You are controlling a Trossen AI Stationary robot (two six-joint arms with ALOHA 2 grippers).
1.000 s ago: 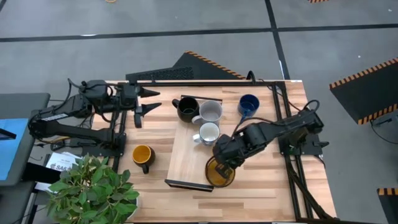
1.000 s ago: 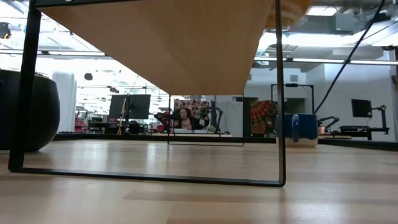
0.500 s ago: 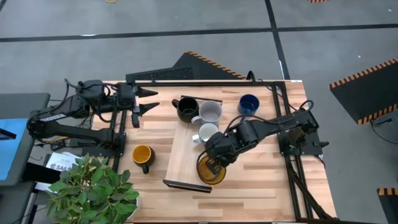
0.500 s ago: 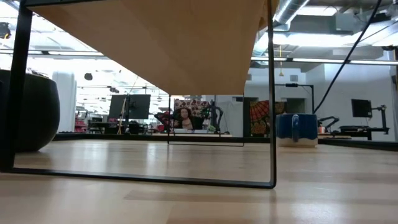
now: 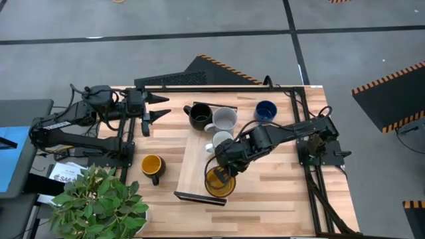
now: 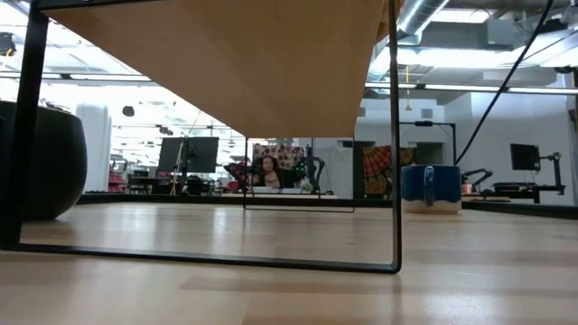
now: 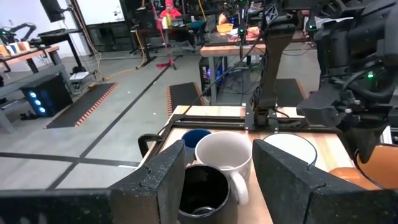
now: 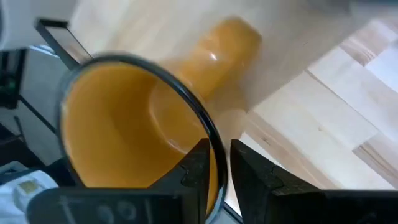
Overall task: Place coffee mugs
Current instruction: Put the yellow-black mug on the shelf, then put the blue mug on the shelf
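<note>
A long light wooden board [image 5: 199,162] on a black frame lies across the table. At its far end stand the black mug [image 5: 199,116], the pale grey mug [image 5: 225,119] and the white mug [image 5: 222,140]. The dark blue mug [image 5: 265,111] stands on the table to the right of the board. One yellow-orange mug [image 5: 151,165] stands on the table to the left. My right gripper [image 5: 223,170] is opening around the rim of the second yellow-orange mug [image 5: 218,183] over the board's near end. My left gripper [image 5: 157,106] is open and empty at the far left. My right gripper is letting go of the yellow-orange mug's rim [image 8: 211,140]. One finger [image 8: 194,168] is inside the mug and the other finger [image 8: 249,171] is outside its wall. The fingers come from above. The mug's mouth faces up. I cannot tell whether its base rests on the board.
A potted plant [image 5: 99,199] stands at the near left corner. The board's black frame [image 6: 395,181] stands close in the low view, with the dark blue mug [image 6: 424,185] beyond it. There is bare table to the right of the board.
My right gripper has carried the yellow-orange mug toward the table's left edge, from the board's right edge to over its near end, and is now opening. The board's near frame has slid a little to the left.
</note>
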